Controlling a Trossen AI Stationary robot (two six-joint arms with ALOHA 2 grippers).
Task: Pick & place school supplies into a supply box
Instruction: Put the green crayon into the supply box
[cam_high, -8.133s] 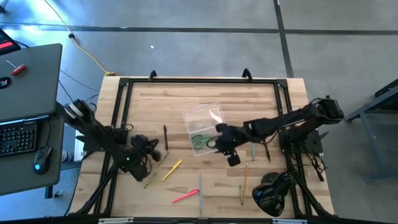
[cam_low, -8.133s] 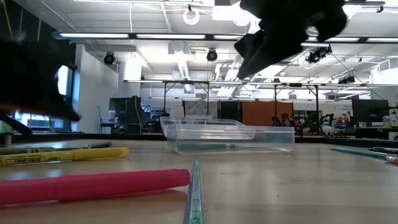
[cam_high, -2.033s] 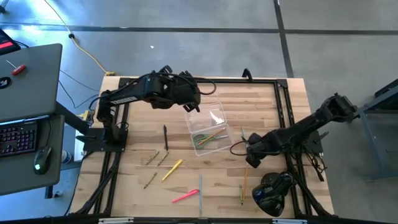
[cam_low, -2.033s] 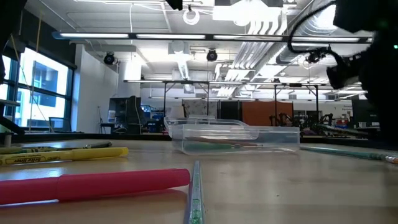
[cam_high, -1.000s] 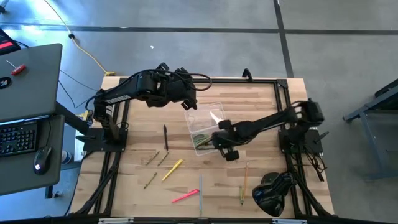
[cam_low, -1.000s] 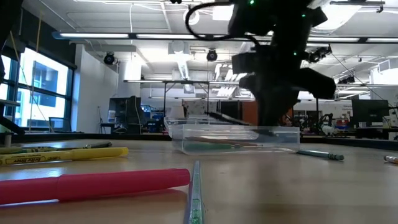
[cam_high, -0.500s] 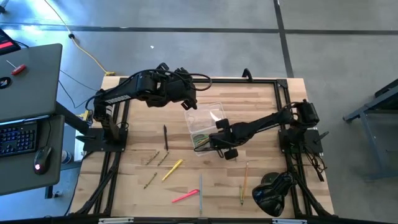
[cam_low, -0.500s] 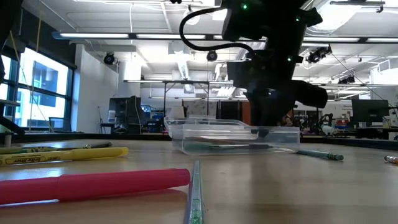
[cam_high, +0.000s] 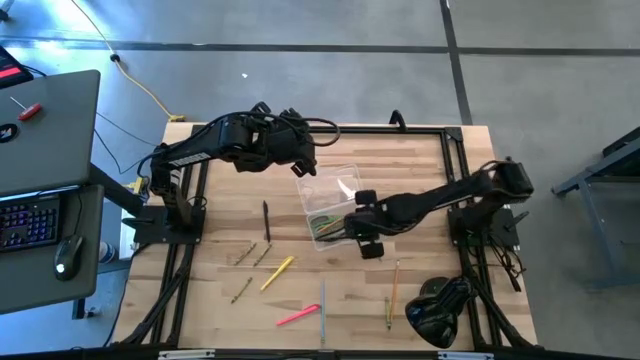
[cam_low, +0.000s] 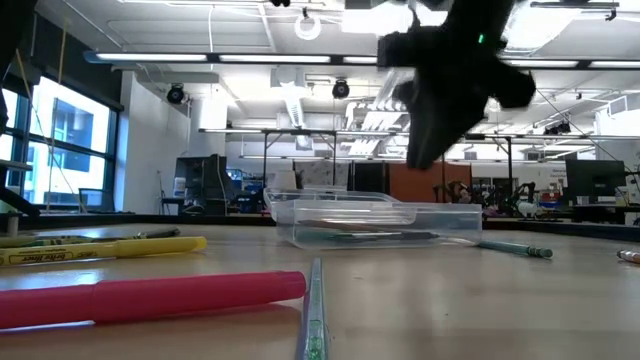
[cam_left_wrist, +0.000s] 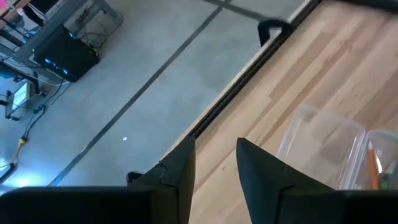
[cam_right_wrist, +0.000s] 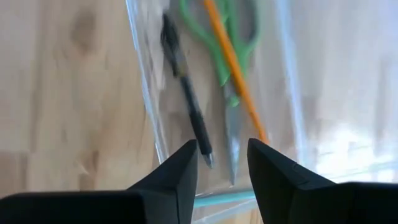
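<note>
With my right claw (cam_high: 352, 228) empty, fingers apart, low over the supply box (cam_high: 329, 205) mid-table, and the left claw (cam_high: 306, 166) parted high above the table, I risk nudging the box.

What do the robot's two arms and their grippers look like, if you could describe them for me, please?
Both arms are dark, nearly black, built of slim jointed links. The left arm carries looping black cables near its wrist; the right arm is similarly thin, with a bulkier base joint. The left gripper and right gripper each have two matte black, wedge-shaped fingers. No markings are legible.
</note>
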